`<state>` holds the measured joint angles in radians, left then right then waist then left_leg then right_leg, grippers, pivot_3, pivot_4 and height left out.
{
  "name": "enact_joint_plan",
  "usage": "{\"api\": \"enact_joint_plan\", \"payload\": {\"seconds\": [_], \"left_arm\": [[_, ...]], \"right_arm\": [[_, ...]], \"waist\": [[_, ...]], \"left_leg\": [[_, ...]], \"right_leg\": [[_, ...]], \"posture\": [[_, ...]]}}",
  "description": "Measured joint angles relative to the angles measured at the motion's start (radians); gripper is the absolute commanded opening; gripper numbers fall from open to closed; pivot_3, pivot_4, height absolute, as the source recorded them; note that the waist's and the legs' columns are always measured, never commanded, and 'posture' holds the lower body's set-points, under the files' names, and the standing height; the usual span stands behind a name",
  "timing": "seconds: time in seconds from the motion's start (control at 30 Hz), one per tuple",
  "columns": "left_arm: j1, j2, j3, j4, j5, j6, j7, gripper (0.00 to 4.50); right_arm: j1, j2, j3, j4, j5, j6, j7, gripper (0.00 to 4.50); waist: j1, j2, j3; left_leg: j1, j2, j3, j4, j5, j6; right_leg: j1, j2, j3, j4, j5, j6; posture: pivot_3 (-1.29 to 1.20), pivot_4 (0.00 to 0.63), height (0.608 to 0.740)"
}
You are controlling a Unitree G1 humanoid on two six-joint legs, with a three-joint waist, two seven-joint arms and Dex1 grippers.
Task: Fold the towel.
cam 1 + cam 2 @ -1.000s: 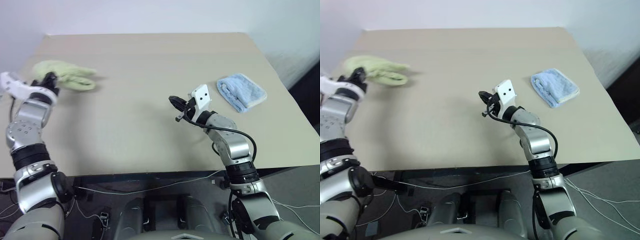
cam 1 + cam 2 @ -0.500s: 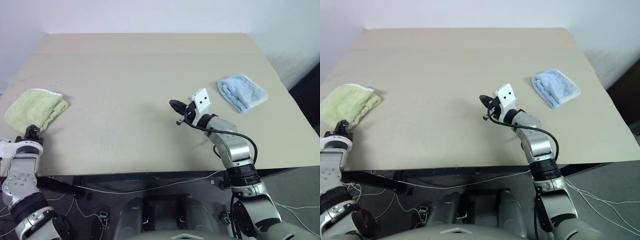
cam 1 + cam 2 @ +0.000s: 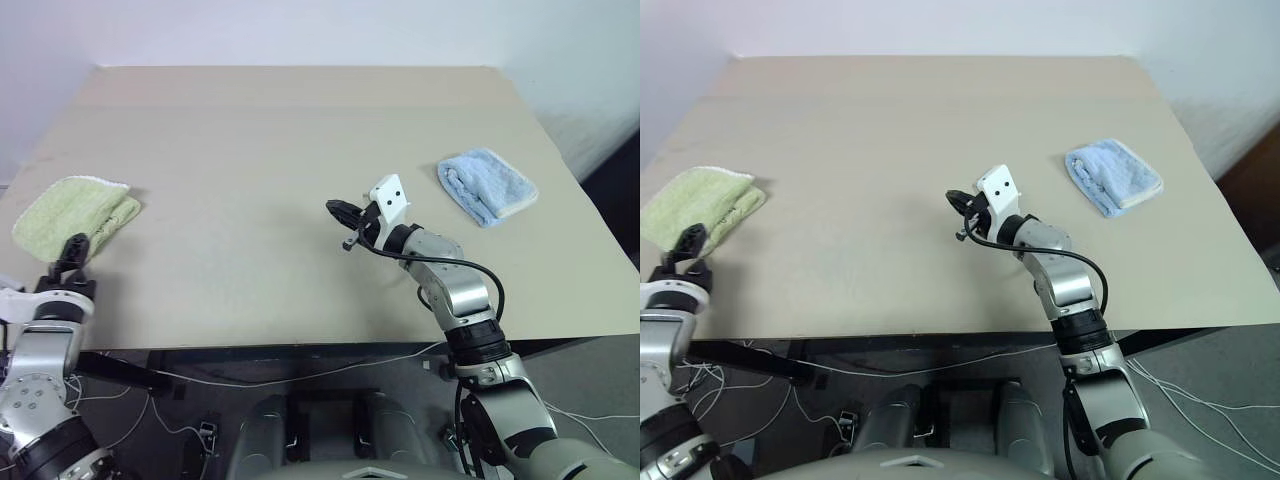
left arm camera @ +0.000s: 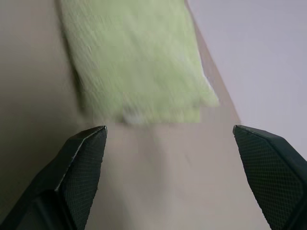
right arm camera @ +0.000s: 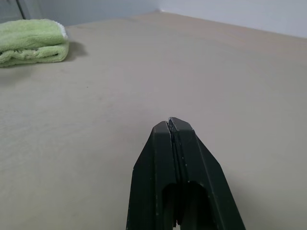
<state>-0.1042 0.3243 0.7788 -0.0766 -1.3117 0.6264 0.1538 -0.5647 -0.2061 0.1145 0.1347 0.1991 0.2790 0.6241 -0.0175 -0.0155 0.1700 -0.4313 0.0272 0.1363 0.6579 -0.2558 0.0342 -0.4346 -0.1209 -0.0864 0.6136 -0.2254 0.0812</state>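
- The left gripper (image 3: 72, 250) sits at the near left edge of the table (image 3: 300, 150), its two black fingers (image 4: 84, 153) spread wide apart with nothing between them — bare tabletop shows in the gap.
- Just beyond that gripper lies the towel (image 3: 72, 217), a light yellow-green terry cloth folded into a compact, layered rectangle, flat on the table near its left edge. The fingertips stop short of it, close but not touching.
- A white corded edging runs along the towel's far side.
- The right gripper (image 3: 334, 208) hovers over the middle of the table, pointing toward the left — its fingers (image 5: 175, 143) are pressed together, tip to tip, holding nothing.
- Farther off, on the right side of the table, a smaller light blue cloth (image 3: 486, 186) lies bunched and folded, well apart from both grippers and from the towel.
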Motion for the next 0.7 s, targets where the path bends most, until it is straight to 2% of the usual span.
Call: {"api": "enact_joint_plan", "payload": {"seconds": [0.1, 0.27, 0.33, 0.5, 0.7], "left_arm": [[0.013, 0.013, -0.133, -0.078, 0.085, 0.021, -0.025, 4.46], [-0.030, 0.171, -0.447, -0.126, 0.460, -0.079, -0.226, 4.46], [-0.067, 0.198, -0.518, -0.095, 0.573, -0.146, -0.306, 4.46], [-0.146, 0.171, -0.629, 0.048, 0.763, -0.290, -0.429, 4.46], [-0.208, 0.144, -0.643, 0.161, 0.848, -0.350, -0.517, 4.46]], "right_arm": [[-0.006, -0.001, -0.005, 0.006, 0.000, 0.000, -0.003, 0.00], [-0.005, -0.003, -0.052, 0.011, 0.002, -0.001, -0.049, 0.00], [-0.004, -0.003, -0.075, 0.012, 0.002, -0.001, -0.080, 0.00], [0.046, -0.010, -0.134, 0.024, 0.002, -0.001, -0.142, 0.00], [0.121, -0.009, -0.167, -0.004, 0.003, 0.000, -0.199, 0.00]], "waist": [[0.001, 0.000, 0.000], [0.002, 0.000, 0.000], [0.000, 0.001, 0.000], [-0.001, 0.001, 0.000], [-0.001, 0.001, 0.000]], "left_leg": [[0.000, 0.000, 0.000, 0.000, 0.000, 0.000], [-0.001, -0.001, 0.003, -0.005, 0.002, -0.004], [-0.001, -0.001, 0.004, -0.009, 0.003, -0.005], [-0.001, 0.001, 0.004, -0.011, 0.005, -0.007], [-0.002, 0.002, 0.004, -0.009, 0.006, -0.004]], "right_leg": [[0.000, 0.000, 0.000, 0.000, 0.000, 0.000], [-0.004, 0.001, 0.001, -0.001, 0.001, -0.001], [-0.006, 0.002, 0.002, -0.001, 0.001, -0.002], [-0.008, 0.005, 0.002, -0.001, 0.001, -0.002], [-0.007, 0.008, 0.001, 0.000, 0.001, -0.001]], "posture": [[0.00, 0.150, 0.740], [0.00, 0.150, 0.740], [0.00, 0.150, 0.740], [0.00, 0.150, 0.740], [0.00, 0.150, 0.740]]}}
